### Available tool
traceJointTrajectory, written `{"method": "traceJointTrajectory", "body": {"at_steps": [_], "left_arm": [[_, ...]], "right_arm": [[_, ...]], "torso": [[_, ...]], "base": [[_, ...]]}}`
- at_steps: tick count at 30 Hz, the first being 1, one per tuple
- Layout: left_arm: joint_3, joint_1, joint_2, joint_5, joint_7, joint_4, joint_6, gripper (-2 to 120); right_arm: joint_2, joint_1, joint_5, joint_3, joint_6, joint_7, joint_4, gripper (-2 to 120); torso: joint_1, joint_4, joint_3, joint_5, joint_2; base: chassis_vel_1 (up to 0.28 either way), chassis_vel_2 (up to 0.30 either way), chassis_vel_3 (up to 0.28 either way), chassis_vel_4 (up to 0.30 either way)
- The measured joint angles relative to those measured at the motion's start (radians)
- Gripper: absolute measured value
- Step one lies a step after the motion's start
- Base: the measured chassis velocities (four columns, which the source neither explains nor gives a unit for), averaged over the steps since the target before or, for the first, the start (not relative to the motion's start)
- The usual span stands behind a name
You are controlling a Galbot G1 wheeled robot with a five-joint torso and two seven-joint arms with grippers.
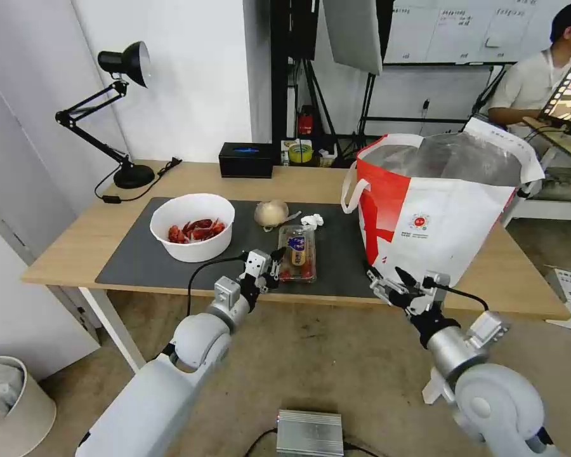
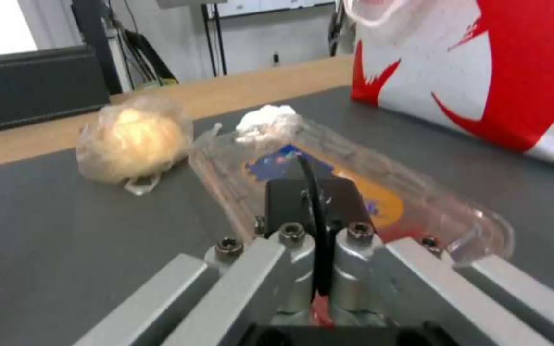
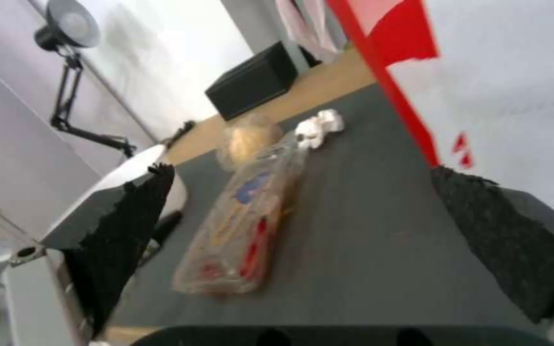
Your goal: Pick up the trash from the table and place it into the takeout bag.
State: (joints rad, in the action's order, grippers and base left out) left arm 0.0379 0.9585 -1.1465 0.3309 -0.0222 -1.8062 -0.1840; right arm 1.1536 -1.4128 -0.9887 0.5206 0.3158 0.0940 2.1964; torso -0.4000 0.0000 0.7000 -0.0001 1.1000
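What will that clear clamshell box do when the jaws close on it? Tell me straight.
The clamshell box looks thin-walled and clear, so it will likely flex or crackle under a squeeze. Its smooth plastic may slip. The few tomatoes inside suggest it is light, and they could shift if it tilts. The left gripper sits at its near edge.

Left pincer beside clamshell box.
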Motion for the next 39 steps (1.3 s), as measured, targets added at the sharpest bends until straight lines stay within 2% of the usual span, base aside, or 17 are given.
{"method": "traceJointTrajectory", "body": {"at_steps": [7, 21, 31, 39], "left_arm": [[-0.017, -0.006, 0.019, -0.001, -0.014, 0.004, 0.005, 0], [-0.056, -0.024, 0.031, 0.004, -0.049, 0.025, 0.024, 0], [-0.076, -0.037, 0.025, 0.001, -0.051, 0.042, 0.028, 0], [-0.09, -0.04, 0.021, -0.001, -0.05, 0.044, 0.028, 0]], "right_arm": [[0.015, 0.04, -0.063, -0.039, 0.005, 0.018, -0.023, 100], [0.052, 0.086, -0.087, -0.092, 0.004, 0.031, -0.079, 100], [0.062, 0.12, -0.09, -0.111, -0.003, 0.034, -0.115, 100], [0.059, 0.191, -0.143, -0.145, -0.003, 0.061, -0.17, 100]], "torso": [[0.0, 0.0, 0.0, 0.0, 0.0], [0.0, 0.0, 0.0, 0.0001, 0.0], [0.0, 0.0, 0.0, 0.0001, 0.0], [0.0, 0.0, 0.0, 0.0002, 0.0]], "base": [[0.0, 0.0, 0.0, 0.0], [0.0, 0.0, 0.0, 0.0], [0.0, 0.0, 0.0, 0.0], [0.0, 0.0, 0.0, 0.0]]}}
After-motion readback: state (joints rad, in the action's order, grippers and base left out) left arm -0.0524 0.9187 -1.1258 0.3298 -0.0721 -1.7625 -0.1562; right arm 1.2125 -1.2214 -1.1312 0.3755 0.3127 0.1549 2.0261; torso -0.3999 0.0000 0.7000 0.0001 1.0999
